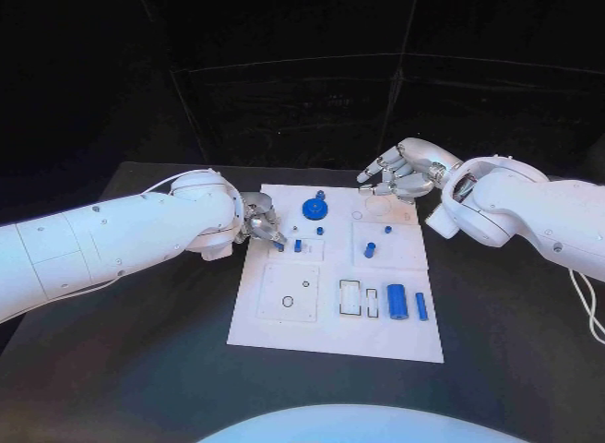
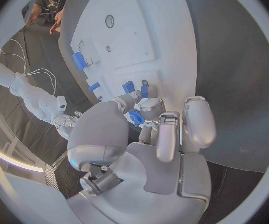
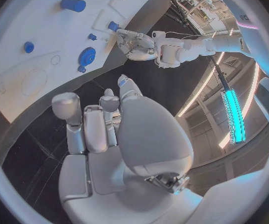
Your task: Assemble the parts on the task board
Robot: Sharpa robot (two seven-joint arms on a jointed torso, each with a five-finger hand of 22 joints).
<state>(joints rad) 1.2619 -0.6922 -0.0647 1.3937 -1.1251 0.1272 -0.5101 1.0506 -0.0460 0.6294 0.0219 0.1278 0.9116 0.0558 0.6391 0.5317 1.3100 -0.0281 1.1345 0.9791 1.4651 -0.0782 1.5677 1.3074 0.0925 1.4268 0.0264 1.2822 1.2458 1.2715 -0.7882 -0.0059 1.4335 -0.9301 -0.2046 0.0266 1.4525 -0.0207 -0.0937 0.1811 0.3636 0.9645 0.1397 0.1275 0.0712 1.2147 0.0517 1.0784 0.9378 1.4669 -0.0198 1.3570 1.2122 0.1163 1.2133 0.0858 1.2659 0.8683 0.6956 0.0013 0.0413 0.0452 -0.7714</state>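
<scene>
Pinching a part at the board's left edge

My left hand (image 1: 260, 224) pinches a small blue part (image 2: 135, 117) between its fingertips, low over the task board (image 1: 383, 334) near its left edge, probably to line it up with a seat there. My right hand (image 1: 399, 173) hovers at the far right corner, fingers curled, holding nothing. A blue gear (image 1: 314, 209) stands close; the near half offers freer room.
</scene>
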